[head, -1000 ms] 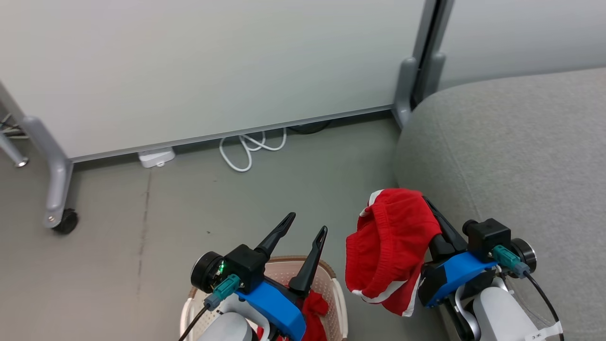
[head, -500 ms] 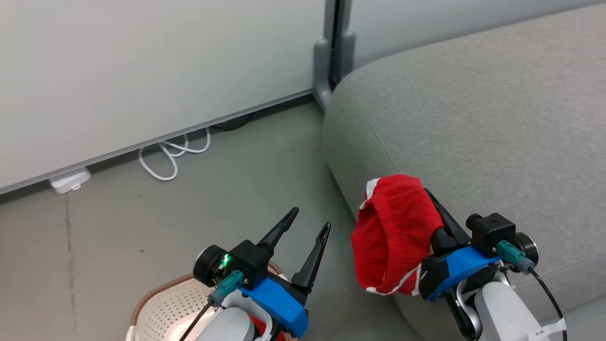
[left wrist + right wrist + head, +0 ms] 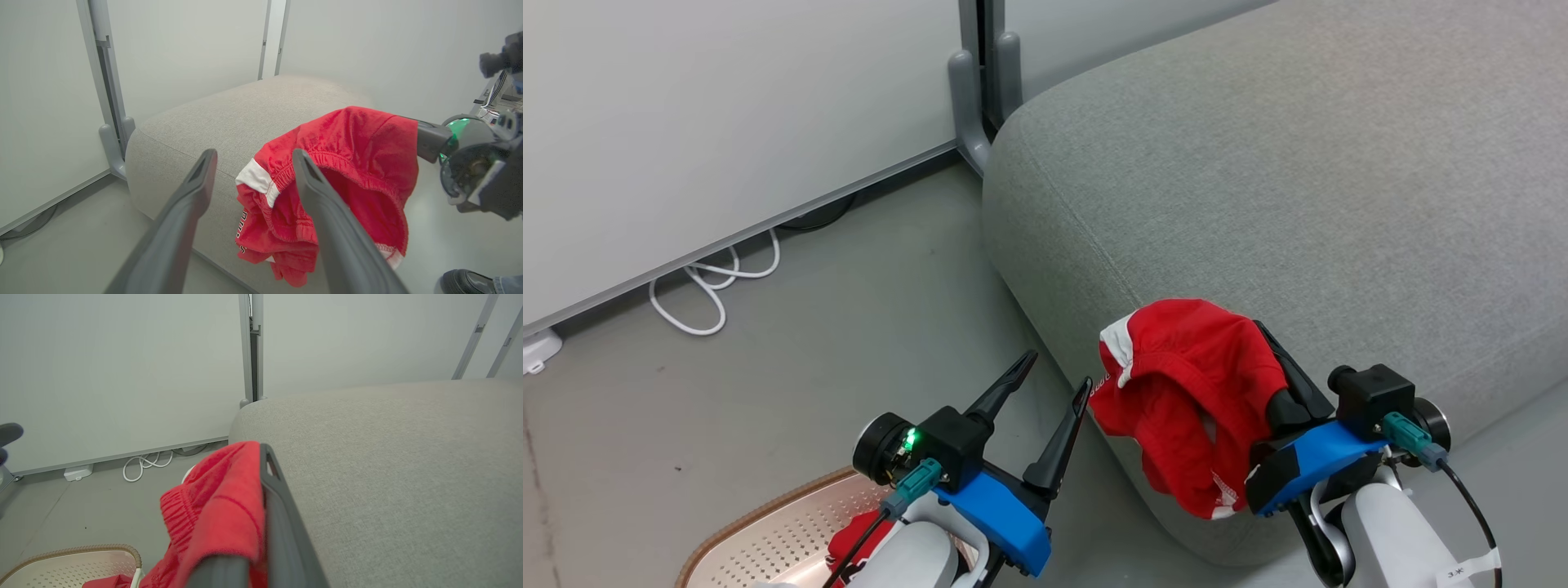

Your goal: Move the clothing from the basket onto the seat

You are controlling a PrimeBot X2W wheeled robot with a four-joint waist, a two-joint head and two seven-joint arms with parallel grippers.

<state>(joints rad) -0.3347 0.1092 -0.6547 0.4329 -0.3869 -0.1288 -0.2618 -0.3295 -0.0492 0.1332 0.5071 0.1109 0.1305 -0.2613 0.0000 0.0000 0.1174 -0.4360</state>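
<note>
Right hand (image 3: 1270,347) clamped on a soft red garment with white panels (image 3: 1184,367); left hand (image 3: 1057,369) empty, fingers apart.
Garment hangs at the near edge of the large light-grey upholstered seat (image 3: 1298,163), whose top lies ahead-right of the right hand. More red cloth (image 3: 849,535) sits in the cream perforated plastic basket (image 3: 768,531).

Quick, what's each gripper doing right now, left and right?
Left gripper: open, holding nothing.
Right gripper: shut on the red garment.
</note>
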